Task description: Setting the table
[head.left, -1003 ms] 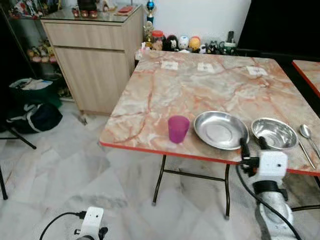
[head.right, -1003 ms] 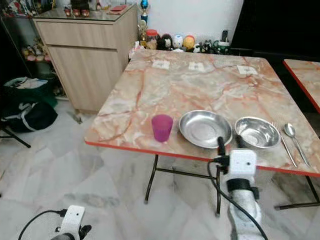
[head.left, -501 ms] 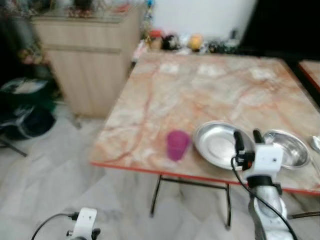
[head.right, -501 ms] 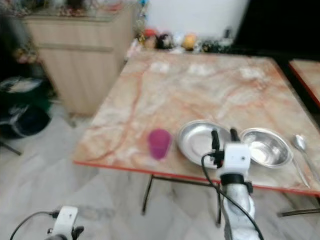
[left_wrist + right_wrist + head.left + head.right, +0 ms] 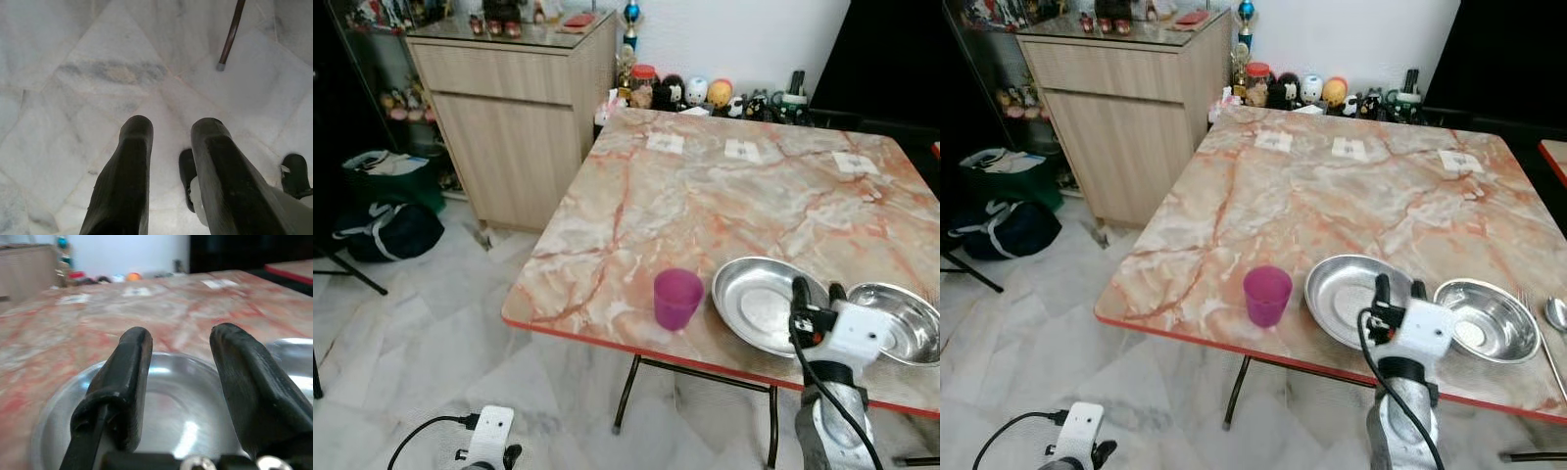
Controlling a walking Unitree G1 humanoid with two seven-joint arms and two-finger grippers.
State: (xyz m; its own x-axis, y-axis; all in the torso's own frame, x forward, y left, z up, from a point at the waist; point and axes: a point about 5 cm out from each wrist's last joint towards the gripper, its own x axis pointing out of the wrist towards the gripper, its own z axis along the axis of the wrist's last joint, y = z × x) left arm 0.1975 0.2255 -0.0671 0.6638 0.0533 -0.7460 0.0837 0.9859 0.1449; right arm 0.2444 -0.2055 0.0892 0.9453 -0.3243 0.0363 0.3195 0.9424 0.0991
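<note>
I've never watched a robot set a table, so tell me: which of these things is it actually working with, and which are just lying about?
Part of the job:
- steel plate, with the open right gripper at its near edge
- steel bowl
- purple cup
- spoon

Just lying about:
- dark bag on the floor
- figurines beyond the table's far edge
- wooden cabinet

Silver right arm, white wrist block, black cable looped alongside, right gripper (image 5: 1396, 289) with two long black fingers; left gripper (image 5: 168, 142) same black fingers.
</note>
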